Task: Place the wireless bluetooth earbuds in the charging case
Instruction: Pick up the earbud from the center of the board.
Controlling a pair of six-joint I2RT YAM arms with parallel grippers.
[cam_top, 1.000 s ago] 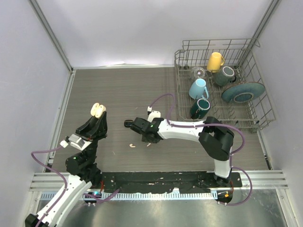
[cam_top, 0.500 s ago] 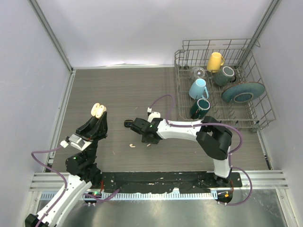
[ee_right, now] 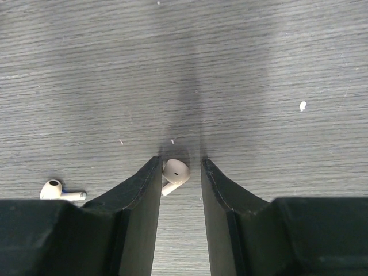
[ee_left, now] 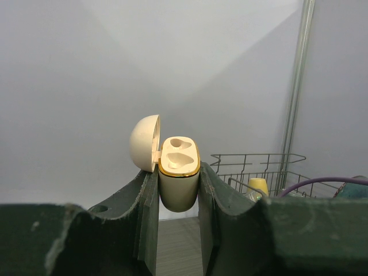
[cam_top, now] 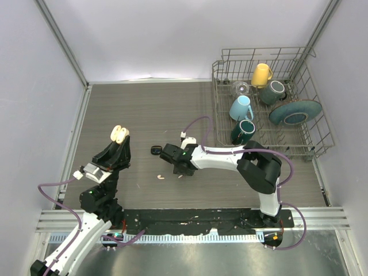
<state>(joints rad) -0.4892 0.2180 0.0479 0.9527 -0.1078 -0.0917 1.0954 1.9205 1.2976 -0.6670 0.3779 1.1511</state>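
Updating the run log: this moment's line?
left gripper: shut on open charging case | right gripper: open, straddling cream earbud | second earbud: loose

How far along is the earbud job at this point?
Done: the left gripper holds the charging case open, both sockets empty. In hand: the right gripper straddles one cream earbud on the table, jaws not closed. Left: seating it and the second earbud lying nearby.
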